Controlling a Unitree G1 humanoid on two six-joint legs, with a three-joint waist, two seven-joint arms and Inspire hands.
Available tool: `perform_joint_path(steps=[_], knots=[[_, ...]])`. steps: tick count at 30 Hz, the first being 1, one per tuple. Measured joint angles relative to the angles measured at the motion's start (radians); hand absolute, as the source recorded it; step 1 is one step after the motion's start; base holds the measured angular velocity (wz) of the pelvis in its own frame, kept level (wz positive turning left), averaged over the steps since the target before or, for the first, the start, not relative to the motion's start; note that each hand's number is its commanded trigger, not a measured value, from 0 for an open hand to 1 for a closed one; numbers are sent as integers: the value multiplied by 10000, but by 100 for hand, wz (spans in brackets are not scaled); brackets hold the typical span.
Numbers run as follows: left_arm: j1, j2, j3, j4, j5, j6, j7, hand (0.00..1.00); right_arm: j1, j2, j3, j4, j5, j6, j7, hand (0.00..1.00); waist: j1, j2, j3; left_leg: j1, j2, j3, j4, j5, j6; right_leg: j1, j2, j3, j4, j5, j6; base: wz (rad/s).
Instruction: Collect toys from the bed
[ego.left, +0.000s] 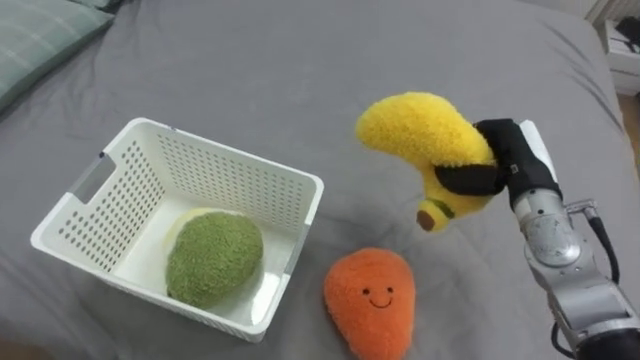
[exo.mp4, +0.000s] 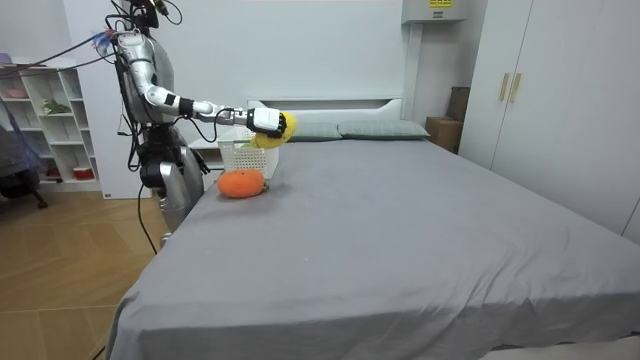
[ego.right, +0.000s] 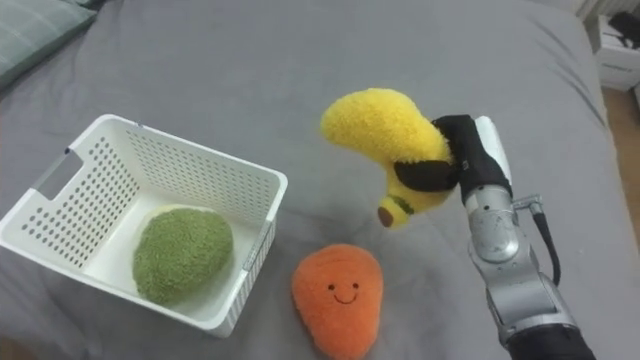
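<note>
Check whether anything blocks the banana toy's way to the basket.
Nothing visible does. The banana toy in the right hand is raised above the bed; the orange toy lies low beside the basket, off the path.

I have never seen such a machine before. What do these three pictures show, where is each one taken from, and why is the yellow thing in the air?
This is a humanoid robot standing beside a bed. Two pictures come from the two camera eyes in its head, looking down at the bed. The third comes from a camera standing in the room. The black and silver part on the right is its right robot hand. Its fingers are curled round a yellow banana plush toy, holding it above the grey sheet. On the bed stands a white perforated basket with a green plush toy inside. Beside the basket, outside it, lies an orange plush toy with a smiling face.
</note>
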Motion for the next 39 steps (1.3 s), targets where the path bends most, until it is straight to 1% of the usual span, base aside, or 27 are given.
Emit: perform_joint_path(steps=[3,6,9,13,16,18,19,20,22,23,26,28,30,31,32,34,35,36,37,38,39], knots=[[-41,-25,46,0,83,-4,35,0,253,5,-11,-642,-141,-1,25,100,25,8,0,54,-4,2,-15,-7,5,41,1,38,-4,-1,2,-1],[-74,-169,173,4,170,-3,169,0,491,21,-22,-1411,-279,0,156,100,55,21,6,99,-11,3,-61,-16,8,63,11,77,-5,-8,13,-2],[-39,-286,187,42,196,0,164,0,542,20,-36,-1946,-331,11,456,100,75,29,10,292,-21,11,-167,-29,11,226,28,98,-12,-20,30,-1],[-37,-330,186,21,213,2,150,0,554,27,-36,-2594,-413,20,710,100,138,54,25,445,-22,9,-205,-67,19,367,41,97,-13,-26,37,1],[15,-303,189,-123,636,163,145,0,581,61,-34,-3048,-856,113,803,100,213,80,38,465,-29,-27,-186,-97,37,421,42,55,-12,-30,43,6],[67,-269,195,-391,1114,339,141,0,632,85,-33,-3652,-1314,266,858,100,307,96,39,449,-31,-42,-169,-113,41,422,27,-22,-10,-34,51,4],[65,-265,203,-394,1219,371,141,0,631,88,-32,-3772,-1425,267,884,100,335,97,38,450,-31,-54,-169,-114,41,429,29,-26,-9,-34,51,5],[67,-262,211,-396,1386,403,141,0,631,123,-31,-3982,-1590,269,909,100,380,98,37,457,-30,-83,-151,-121,40,451,30,-47,-8,-34,51,7],[83,-288,204,-502,1631,508,137,0,627,292,-30,-4150,-1762,269,910,100,457,88,31,449,-32,-114,-119,-134,37,471,26,-122,-1,-34,51,6],[77,-305,189,-577,1691,513,130,0,627,409,17,-4149,-1760,293,910,100,551,81,26,461,-32,-115,-116,-133,37,489,24,-136,1,-34,51,0],[65,-332,190,-750,1803,514,131,0,628,465,388,-4148,-1661,343,1096,100,760,81,28,454,-39,-140,-119,-134,38,491,24,-124,1,-34,51,0],[52,-330,186,-812,2158,512,131,0,627,487,618,-4150,-1704,349,1251,100,878,82,29,431,-52,-200,-126,-141,36,496,23,-151,2,-34,51,3],[84,-334,176,-954,2510,558,112,0,621,748,814,-4167,-2040,359,1502,100,955,80,28,403,-59,-266,-112,-144,32,506,25,-164,6,-35,52,9],[77,-335,170,-969,2554,564,95,0,614,764,890,-4170,-2112,360,1562,100,983,80,28,393,-63,-283,-107,-144,32,506,24,-164,6,-35,52,8],[58,-333,170,-987,2557,570,72,0,612,766,1037,-4171,-2234,375,1677,100,1085,79,27,383,-63,-295,-95,-145,32,506,25,-164,8,-35,52,6],[61,-326,170,-1063,2556,591,-5,0,577,790,1280,-4170,-2395,527,1846,100,1243,65,35,370,-64,-307,-85,-147,33,504,22,-170,8,-35,52,2],[42,-315,171,-1067,2551,598,-35,0,535,879,1448,-4169,-2394,663,1929,100,1346,49,45,363,-62,-305,-88,-147,32,487,23,-171,6,-35,52,0],[13,-320,165,-1068,2551,600,-42,0,526,1008,1544,-4169,-2393,708,1999,100,1426,32,45,346,-65,-322,-88,-147,32,479,23,-191,0,-35,52,3],[15,-317,162,-1068,2551,600,-44,0,510,1087,1615,-4169,-2388,741,2001,100,1445,23,41,333,-70,-352,-85,-147,32,479,23,-224,-2,-35,52,15],[35,-301,161,-1068,2554,618,-45,0,441,1201,1783,-4168,-2378,783,2002,100,1447,9,40,278,-86,-456,-45,-147,32,479,18,-344,-2,-34,52,19],[40,-287,160,-1068,2557,691,-53,0,311,1250,1952,-4162,-2380,787,2074,100,1447,-14,59,244,-95,-518,-22,-147,31,479,16,-431,-5,-34,52,19]])
